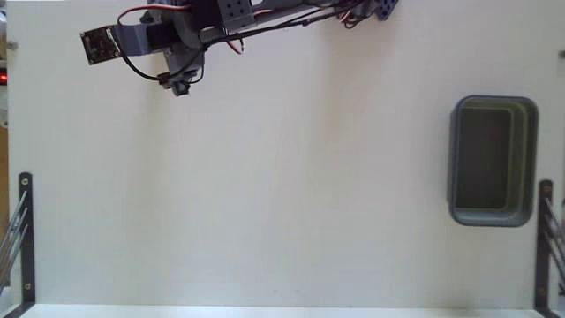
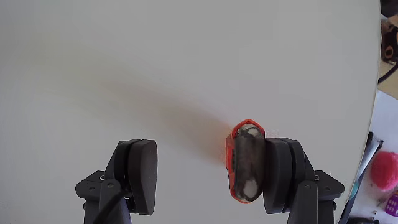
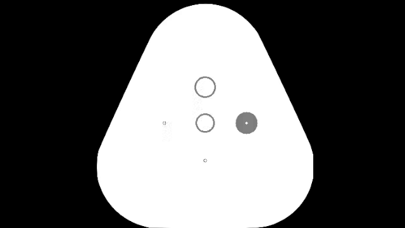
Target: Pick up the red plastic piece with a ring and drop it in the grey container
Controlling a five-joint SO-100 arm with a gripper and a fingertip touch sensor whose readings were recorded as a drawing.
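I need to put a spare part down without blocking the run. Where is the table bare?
In the fixed view, the broad white table between the gripper at upper left and the grey container at right is bare. Crowded only along the top edge, with arm and cables, and by the black brackets at both lower sides.

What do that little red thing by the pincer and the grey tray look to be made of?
The red piece looks like moulded plastic: a glossy orange-red rim around a dark centre with pale reflections. The grey tray also seems plastic, matte, with rounded corners and a thick rim. The pincer's pads look like dull black rubber or plastic; I can't tell which.
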